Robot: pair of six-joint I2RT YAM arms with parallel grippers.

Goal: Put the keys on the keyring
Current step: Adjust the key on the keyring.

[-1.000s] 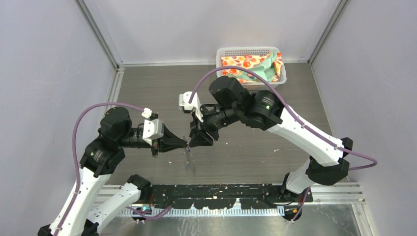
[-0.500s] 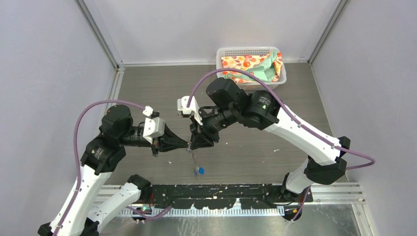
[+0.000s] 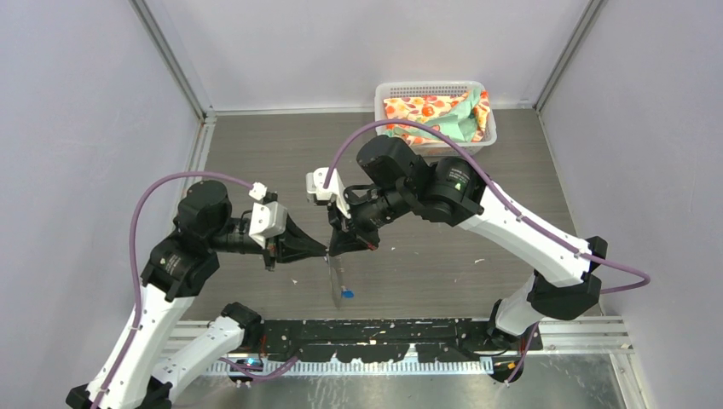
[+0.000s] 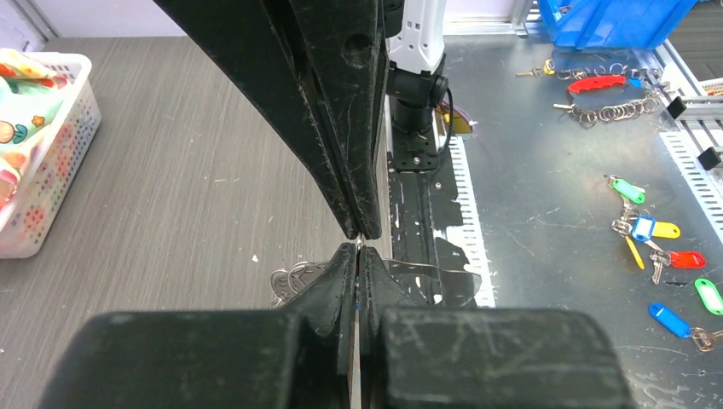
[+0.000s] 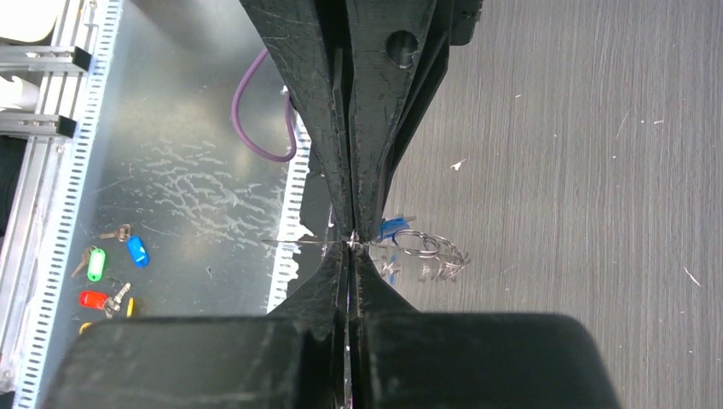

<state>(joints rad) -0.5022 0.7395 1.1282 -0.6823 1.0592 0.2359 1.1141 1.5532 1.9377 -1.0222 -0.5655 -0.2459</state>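
Note:
The keyring [image 3: 332, 274] is a thin silver wire loop hanging above the table between the two gripper tips. My left gripper [image 3: 325, 253] is shut on its top from the left. My right gripper [image 3: 334, 250] is shut on the same wire from the right, tip to tip with the left. One of the keys [image 3: 346, 295], blue-headed, dangles at the bottom of the loop. In the left wrist view my left gripper [image 4: 359, 250] pinches the keyring [image 4: 426, 269]. In the right wrist view my right gripper [image 5: 351, 247] grips the keyring [image 5: 294, 243], with the blue key [image 5: 392, 227] beside it.
A white basket [image 3: 430, 89] with patterned cloth stands at the back right, also seen as the basket [image 4: 51, 170]. Small steel rings [image 5: 426, 247] hang by the loop. Several tagged keys [image 4: 648, 230] and a blue bin [image 4: 614, 17] lie on the metal shelf.
My right gripper's jaws have closed on the wire. The blue key, unseen a second ago, now hangs at the bottom of the loop. Both arms barely shifted.

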